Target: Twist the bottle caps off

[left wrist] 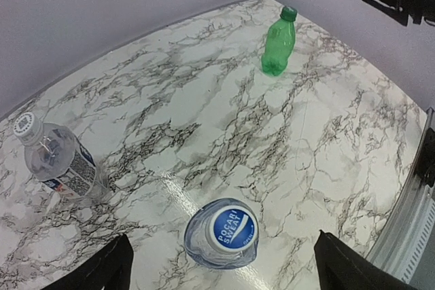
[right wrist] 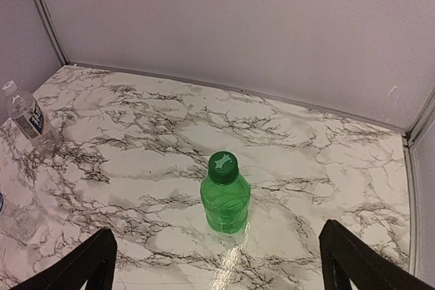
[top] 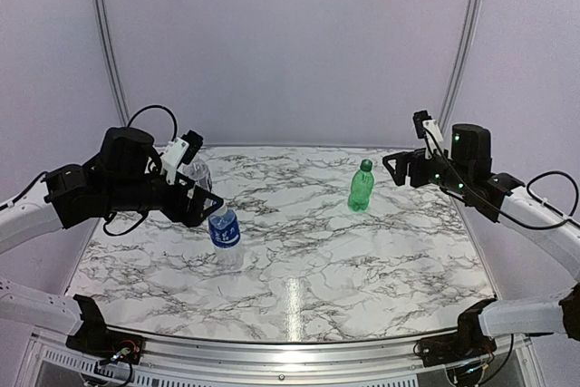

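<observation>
- Left gripper (top: 207,203): spread wide, gripping nothing, poised over the blue-label bottle (top: 225,229) on the left half of the table (top: 362,260).
- From the left wrist view: one dark finger (left wrist: 112,266) at either side of that bottle, a gap showing on both sides, blue cap (left wrist: 232,227) screwed on and facing straight up at the camera.
- Right gripper (top: 395,168): likewise fully parted and empty, held in the air at the right side, pointing toward the green bottle (top: 361,189) but well apart from it.
- Green bottle: upright on the far right part of the table, green cap (top: 365,165) in place; seen centred between the right fingers in the right wrist view, farther out on the surface.
- White-label bottle (left wrist: 58,161): upright near the far left edge, whitish cap (left wrist: 25,124) on; partly hidden behind the left gripper from above, just beyond the blue-label bottle.
- Surface: white marble pattern with dark grey veins, glossy, with a bright streak of reflected light down the middle near the front.
- Front edge: bounded by a metal rail (top: 290,351), both arm bases bolted at its corners.
- Room: plain pale lilac-grey walls (top: 290,43) on three sides, meeting the table at its far and side edges.
- Corners: thin grey posts (top: 104,43) rising between the wall panels.
</observation>
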Tool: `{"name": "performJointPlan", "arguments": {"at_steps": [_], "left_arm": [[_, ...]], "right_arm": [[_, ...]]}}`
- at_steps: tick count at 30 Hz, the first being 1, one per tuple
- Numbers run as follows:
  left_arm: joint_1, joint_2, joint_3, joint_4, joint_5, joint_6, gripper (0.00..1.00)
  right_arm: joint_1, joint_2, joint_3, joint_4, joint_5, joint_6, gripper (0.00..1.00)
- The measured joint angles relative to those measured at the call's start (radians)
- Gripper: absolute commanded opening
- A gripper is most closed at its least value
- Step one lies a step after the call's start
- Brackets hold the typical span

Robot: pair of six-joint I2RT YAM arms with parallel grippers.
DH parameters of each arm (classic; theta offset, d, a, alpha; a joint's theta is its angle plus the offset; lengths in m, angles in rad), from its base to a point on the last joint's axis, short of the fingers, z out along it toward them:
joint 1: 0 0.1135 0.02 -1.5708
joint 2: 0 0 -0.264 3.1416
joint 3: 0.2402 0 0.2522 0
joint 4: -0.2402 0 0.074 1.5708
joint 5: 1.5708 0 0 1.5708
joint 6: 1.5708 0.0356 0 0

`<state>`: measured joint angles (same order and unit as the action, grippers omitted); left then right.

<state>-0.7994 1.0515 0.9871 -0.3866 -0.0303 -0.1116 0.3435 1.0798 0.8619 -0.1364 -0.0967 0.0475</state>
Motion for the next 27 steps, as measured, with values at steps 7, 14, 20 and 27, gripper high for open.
{"name": "performJointPlan", "arguments": {"at_steps": [7,14,20,27], "left_arm": [[-0.051,0.103,0.015,-0.049,-0.012,0.024,0.74],[-0.051,0.180,0.036,-0.064,-0.031,0.040,0.59],[-0.051,0.198,0.059,-0.067,-0.035,0.042,0.46],[-0.051,0.217,0.060,-0.047,-0.021,0.045,0.14]], "right_arm": [[0.002,0.001,0.000,-0.002,-0.024,0.000,0.99],[0.002,0.001,-0.002,-0.011,-0.043,0.000,0.99],[0.002,0.001,-0.003,-0.014,-0.056,0.000,0.99],[0.008,0.001,-0.003,-0.015,-0.085,0.000,0.98]]}}
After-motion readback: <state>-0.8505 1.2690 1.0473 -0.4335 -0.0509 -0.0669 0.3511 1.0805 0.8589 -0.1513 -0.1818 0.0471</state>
